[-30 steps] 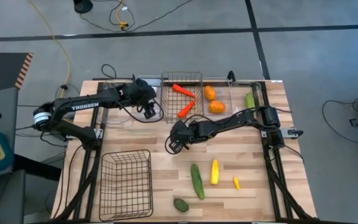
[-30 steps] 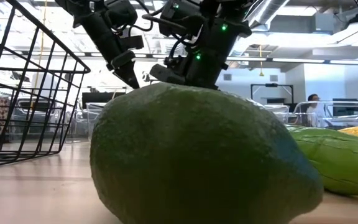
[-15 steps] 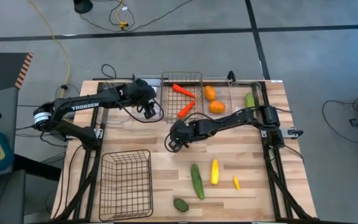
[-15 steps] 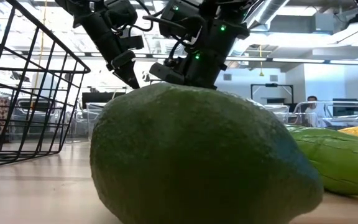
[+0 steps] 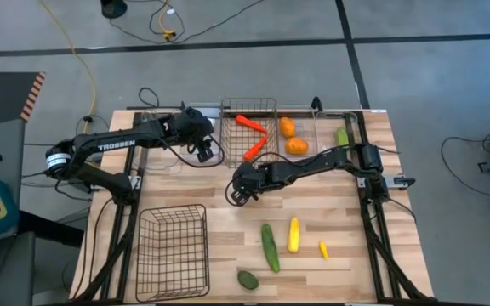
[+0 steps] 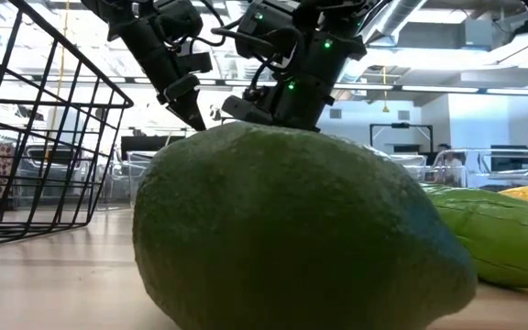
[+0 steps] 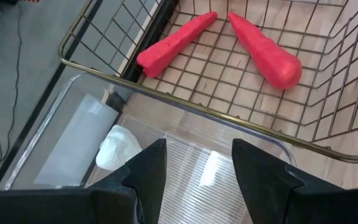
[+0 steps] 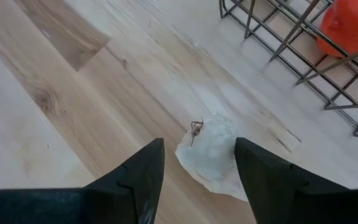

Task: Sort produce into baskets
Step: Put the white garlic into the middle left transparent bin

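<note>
My right gripper (image 5: 238, 194) (image 8: 197, 149) is open, low over the table's middle. Its fingers stand on either side of a white garlic (image 8: 211, 160) that lies on the wood. My left gripper (image 5: 204, 151) (image 7: 197, 149) is open and empty above a clear bin (image 7: 79, 134) holding another white garlic (image 7: 118, 148). Two red-orange carrots (image 7: 178, 42) (image 7: 265, 51) lie in the small wire basket (image 5: 228, 127). Two orange fruits (image 5: 292, 136) and one cucumber (image 5: 342, 136) lie in clear bins at the far right. An avocado (image 5: 247, 280), a cucumber (image 5: 269, 246), a squash (image 5: 293, 235) and a tiny yellow piece (image 5: 323, 249) lie on the near table. My right gripper comes from above with a finger close on each side of the garlic (image 8: 188, 155), which rests on the table. I cannot tell whether the fingers touch it.
The larger wire basket (image 5: 173, 251) stands at the near left. In the low view the avocado (image 6: 291, 238) fills the foreground, with that basket's wires (image 6: 44, 137) to its left. Bare wood lies between the right gripper and the near produce.
My right gripper has opened wider, staying low over the garlic.
</note>
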{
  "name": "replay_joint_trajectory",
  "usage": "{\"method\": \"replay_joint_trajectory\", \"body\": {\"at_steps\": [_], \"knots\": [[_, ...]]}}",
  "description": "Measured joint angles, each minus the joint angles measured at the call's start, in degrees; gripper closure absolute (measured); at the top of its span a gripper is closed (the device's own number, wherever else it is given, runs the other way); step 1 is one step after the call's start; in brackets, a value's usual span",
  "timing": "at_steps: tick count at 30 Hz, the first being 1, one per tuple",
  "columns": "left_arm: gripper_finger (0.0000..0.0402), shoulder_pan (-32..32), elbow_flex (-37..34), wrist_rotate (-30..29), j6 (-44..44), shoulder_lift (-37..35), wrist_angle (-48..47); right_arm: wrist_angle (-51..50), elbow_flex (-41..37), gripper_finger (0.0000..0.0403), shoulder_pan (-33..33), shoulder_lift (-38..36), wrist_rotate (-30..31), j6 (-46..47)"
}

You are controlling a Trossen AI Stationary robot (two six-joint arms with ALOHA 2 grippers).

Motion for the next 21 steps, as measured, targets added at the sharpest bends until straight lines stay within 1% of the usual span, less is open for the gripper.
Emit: {"method": "replay_joint_trajectory", "body": {"at_steps": [3, 8, 13, 21], "knots": [[0.023, 0.0, 0.0, 0.0, 0.0, 0.0, 0.0, 0.2, 0.0, 0.0176, -0.1, 0.0, -0.2, -0.1], [0.023, 0.0, 0.0, 0.0, 0.0, 0.0, 0.0, 0.7, 0.0, 0.0176, -0.5, 0.0, -2.5, -0.1], [0.023, 0.0, 0.0, 0.0, 0.0, 0.0, 0.0, 0.7, 0.0, 0.0176, -0.5, 0.0, -2.7, -2.9], [0.023, 0.0, 0.0, 0.0, 0.0, 0.0, 0.0, 0.4, 0.1, 0.0176, -0.5, -0.1, -2.7, -3.3]]}}
